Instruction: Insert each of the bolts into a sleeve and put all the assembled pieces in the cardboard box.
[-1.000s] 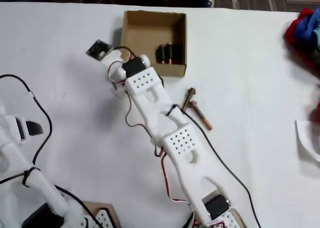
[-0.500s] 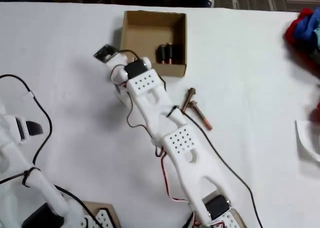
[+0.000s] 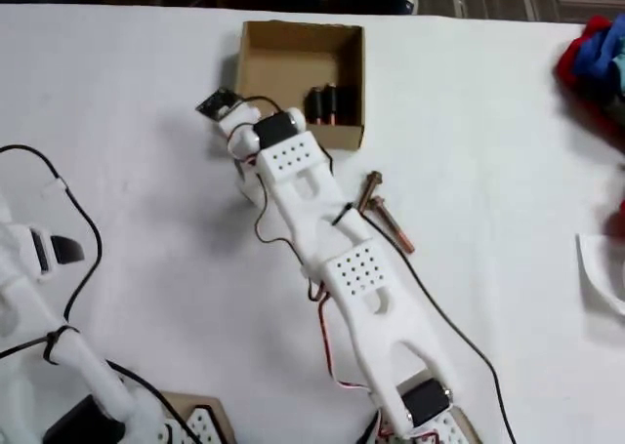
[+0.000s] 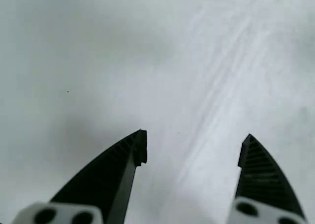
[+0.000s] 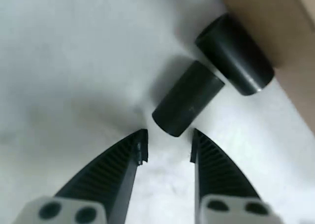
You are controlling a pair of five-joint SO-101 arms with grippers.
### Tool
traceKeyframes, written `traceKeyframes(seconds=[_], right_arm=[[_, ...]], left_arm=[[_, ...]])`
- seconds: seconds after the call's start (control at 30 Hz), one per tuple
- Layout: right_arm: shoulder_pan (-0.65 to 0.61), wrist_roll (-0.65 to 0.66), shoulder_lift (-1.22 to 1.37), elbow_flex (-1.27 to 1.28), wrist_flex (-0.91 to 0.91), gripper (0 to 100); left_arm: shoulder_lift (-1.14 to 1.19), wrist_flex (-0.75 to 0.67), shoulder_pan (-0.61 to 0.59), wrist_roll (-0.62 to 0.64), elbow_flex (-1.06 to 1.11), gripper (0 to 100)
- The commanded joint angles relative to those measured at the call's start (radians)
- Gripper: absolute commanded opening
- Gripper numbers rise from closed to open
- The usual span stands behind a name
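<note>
– Black sleeve [image 5: 188, 98] on its side, just ahead of the right end effector [image 5: 168, 138]. Which way does it run?
– Slantwise. Its near end sits almost at the gap between the fingertips. Its long axis leads away toward the box [image 5: 266, 22]. A second sleeve [image 5: 235, 54] lies just beyond it, beside the box wall.
– Are the fingers on it?
– No. The right end effector is released, its jaws parted and touching nothing.
– So the move is forward?
– I judge so: forward along that slant, perhaps with a small wrist turn. That way the fingers flank the barrel rather than meet its end face.
– And the left end effector [image 4: 194, 138]?
– Spread wide over bare surface toward the near left corner, well apart from everything. The right arm is plainly nearer.
– The bolts?
– Two bolts [image 3: 369, 192] lie close together beside the right arm, mid-surface, between the box and the near edge. The box stands near the far edge, with two dark pieces [image 3: 325, 104] in it.
</note>
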Motion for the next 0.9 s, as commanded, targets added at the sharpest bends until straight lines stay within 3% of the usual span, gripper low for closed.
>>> traceKeyframes(seconds=[0.0,0.2,0.73,0.87], right_arm=[[0.004,-0.002,-0.008,-0.009,0.015,18.6],[-0.001,-0.002,-0.01,-0.015,0.012,25.3],[-0.031,-0.012,-0.004,-0.178,-0.021,25.5],[-0.038,-0.104,0.002,-0.167,-0.038,25.5]], left_arm=[[-0.012,0.0,-0.006,-0.003,-0.015,31],[-0.012,-0.002,-0.005,-0.003,-0.015,31],[-0.012,-0.003,-0.002,-0.003,-0.015,31],[-0.012,-0.003,-0.002,-0.003,-0.015,31]])
